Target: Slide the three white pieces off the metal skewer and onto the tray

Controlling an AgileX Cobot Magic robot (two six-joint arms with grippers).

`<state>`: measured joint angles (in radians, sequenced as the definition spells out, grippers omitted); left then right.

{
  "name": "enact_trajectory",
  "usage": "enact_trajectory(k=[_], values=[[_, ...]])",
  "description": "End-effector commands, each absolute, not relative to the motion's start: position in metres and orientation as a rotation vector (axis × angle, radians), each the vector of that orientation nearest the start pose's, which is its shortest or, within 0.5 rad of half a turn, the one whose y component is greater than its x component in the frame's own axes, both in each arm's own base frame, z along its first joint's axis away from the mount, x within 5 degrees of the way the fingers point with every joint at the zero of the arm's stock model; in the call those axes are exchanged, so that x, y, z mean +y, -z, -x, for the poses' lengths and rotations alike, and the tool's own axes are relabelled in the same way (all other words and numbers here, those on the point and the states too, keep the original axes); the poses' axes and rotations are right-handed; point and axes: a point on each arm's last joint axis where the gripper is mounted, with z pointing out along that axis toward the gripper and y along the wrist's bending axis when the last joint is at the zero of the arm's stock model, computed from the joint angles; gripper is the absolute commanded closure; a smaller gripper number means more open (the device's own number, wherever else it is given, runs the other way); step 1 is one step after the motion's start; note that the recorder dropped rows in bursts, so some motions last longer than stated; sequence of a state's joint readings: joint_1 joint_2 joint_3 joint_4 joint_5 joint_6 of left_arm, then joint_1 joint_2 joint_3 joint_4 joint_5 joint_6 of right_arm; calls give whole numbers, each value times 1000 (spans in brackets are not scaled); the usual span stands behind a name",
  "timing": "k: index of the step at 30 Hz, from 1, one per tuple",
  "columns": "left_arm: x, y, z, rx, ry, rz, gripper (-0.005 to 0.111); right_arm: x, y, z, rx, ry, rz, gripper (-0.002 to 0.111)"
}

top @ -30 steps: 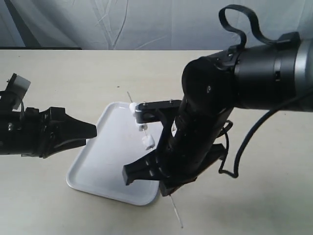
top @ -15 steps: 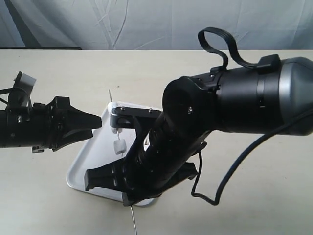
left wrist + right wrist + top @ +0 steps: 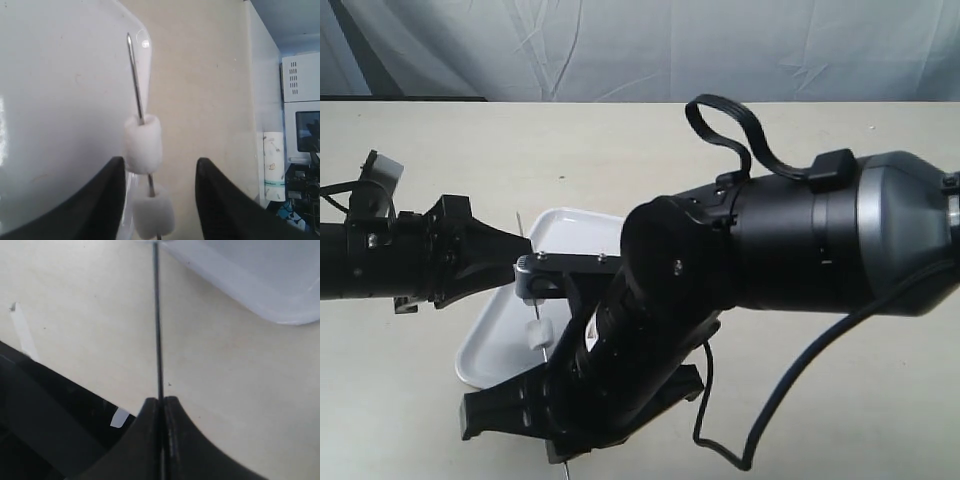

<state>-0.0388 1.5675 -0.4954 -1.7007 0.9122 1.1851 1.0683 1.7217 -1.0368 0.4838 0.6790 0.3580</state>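
The thin metal skewer (image 3: 157,315) is held at its lower end by my right gripper (image 3: 161,402), shut on it. In the left wrist view the skewer (image 3: 135,80) carries two white pieces, one (image 3: 143,143) above the other (image 3: 152,216); the third is out of view. Only the lower one sits between the fingers of my open left gripper (image 3: 160,162), closer to one finger, and whether it touches that finger is unclear. The exterior view shows one white piece (image 3: 537,333) over the white tray (image 3: 480,350), the left gripper (image 3: 518,262) beside it, and the right gripper (image 3: 552,448) low under its arm.
The bulky black right arm (image 3: 740,270) covers much of the tray and the table's middle. A grey cloth backdrop (image 3: 640,50) stands behind the beige table (image 3: 440,150). A tray corner (image 3: 260,285) shows in the right wrist view.
The right arm has swung left with the skewer, bringing one white piece between the left gripper's fingers. The left gripper has edged right toward the tray.
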Motion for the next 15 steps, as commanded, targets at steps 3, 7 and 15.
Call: enact_trajectory(k=[3, 7, 15], values=[[-82, -168, -232, 2385, 1382, 209, 65, 308, -193, -126, 3000, -745, 598, 109], [-82, -167, -232, 2397, 1376, 224, 75, 307, -193, -126, 3008, -741, 601, 109], [-81, -169, -235, 2394, 1361, 225, 85, 305, -192, -120, 3061, -717, 627, 109]])
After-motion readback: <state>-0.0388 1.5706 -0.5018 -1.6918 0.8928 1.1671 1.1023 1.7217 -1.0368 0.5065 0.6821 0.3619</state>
